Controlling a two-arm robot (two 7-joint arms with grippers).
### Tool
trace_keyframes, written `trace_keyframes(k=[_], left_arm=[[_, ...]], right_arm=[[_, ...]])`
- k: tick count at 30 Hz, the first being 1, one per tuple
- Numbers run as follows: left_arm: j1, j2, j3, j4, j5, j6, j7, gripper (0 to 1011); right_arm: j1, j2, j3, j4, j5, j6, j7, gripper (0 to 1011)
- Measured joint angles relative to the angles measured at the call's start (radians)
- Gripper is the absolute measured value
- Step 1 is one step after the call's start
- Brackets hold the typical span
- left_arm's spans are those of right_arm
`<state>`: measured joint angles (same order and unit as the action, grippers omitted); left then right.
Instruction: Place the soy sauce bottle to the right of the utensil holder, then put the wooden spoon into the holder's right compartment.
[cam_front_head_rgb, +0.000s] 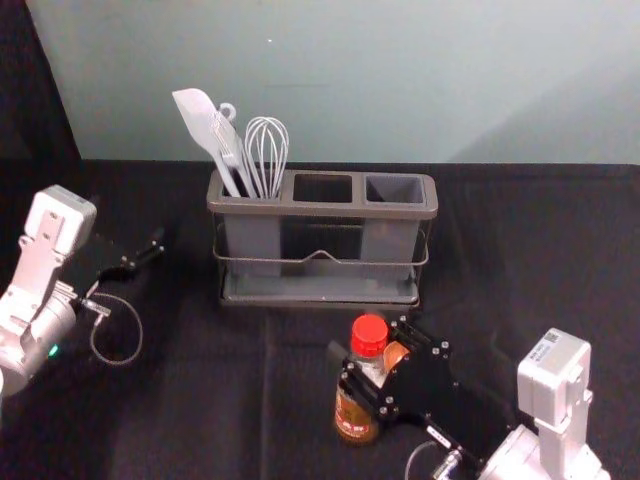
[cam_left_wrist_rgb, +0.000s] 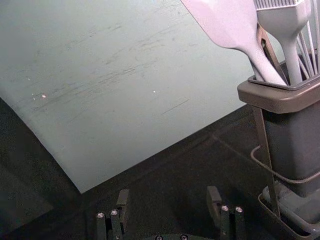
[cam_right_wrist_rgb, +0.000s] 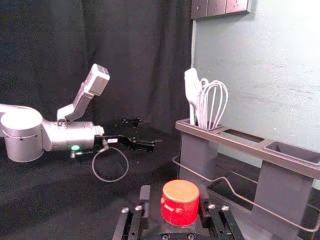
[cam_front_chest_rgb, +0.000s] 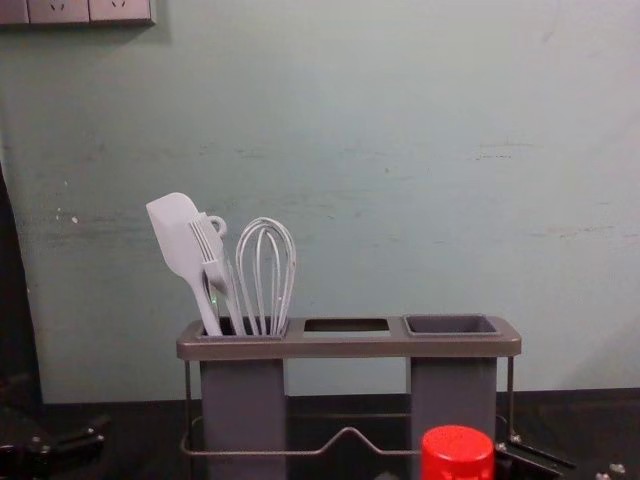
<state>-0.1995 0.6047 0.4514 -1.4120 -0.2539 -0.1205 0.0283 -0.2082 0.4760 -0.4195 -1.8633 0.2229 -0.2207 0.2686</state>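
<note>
The utensil holder (cam_front_head_rgb: 322, 208) is the largest thing here, its right compartment (cam_front_chest_rgb: 451, 325) unfilled and white utensils (cam_front_head_rgb: 210, 133) standing in its left one. The right gripper (cam_right_wrist_rgb: 173, 192) is at work in front of the holder, towards its right end; the left gripper (cam_left_wrist_rgb: 168, 195) idles off the holder's left side, fingers wide apart. The soy sauce bottle (cam_front_head_rgb: 357, 415) is in front of the holder, red cap up. The right jaws are partly closed and still closing around its body, one finger on each side. The step in hand seems to be moving the bottle: next, carry it right, past the holder's front corner, and set it upright beside it. Smallest, an orange-brown rounded piece (cam_front_head_rgb: 395, 355) near the bottle may be the wooden spoon; I cannot be sure.
</note>
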Motion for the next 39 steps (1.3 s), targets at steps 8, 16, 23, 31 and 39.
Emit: trace_keyframes(k=[8, 16, 23, 31, 39], left_arm=[[0.0, 0.0, 0.0, 0.0, 0.0, 0.0, 0.0, 1000], [0.0, 0.0, 0.0, 0.0, 0.0, 0.0, 0.0, 1000], [0.0, 0.0, 0.0, 0.0, 0.0, 0.0, 0.0, 1000], [0.0, 0.0, 0.0, 0.0, 0.0, 0.0, 0.0, 1000], [0.0, 0.0, 0.0, 0.0, 0.0, 0.0, 0.0, 1000]], right_arm=[[-0.016, -0.01, 0.019, -0.006, -0.007, -0.003, 0.014, 383], [-0.058, -0.008, 0.052, -0.056, -0.012, -0.023, 0.023, 383], [-0.101, -0.001, 0.109, -0.106, -0.004, -0.049, 0.023, 383], [-0.131, -0.001, 0.205, -0.11, 0.02, -0.06, -0.001, 383], [-0.087, -0.006, 0.281, -0.046, 0.03, -0.032, -0.017, 383]])
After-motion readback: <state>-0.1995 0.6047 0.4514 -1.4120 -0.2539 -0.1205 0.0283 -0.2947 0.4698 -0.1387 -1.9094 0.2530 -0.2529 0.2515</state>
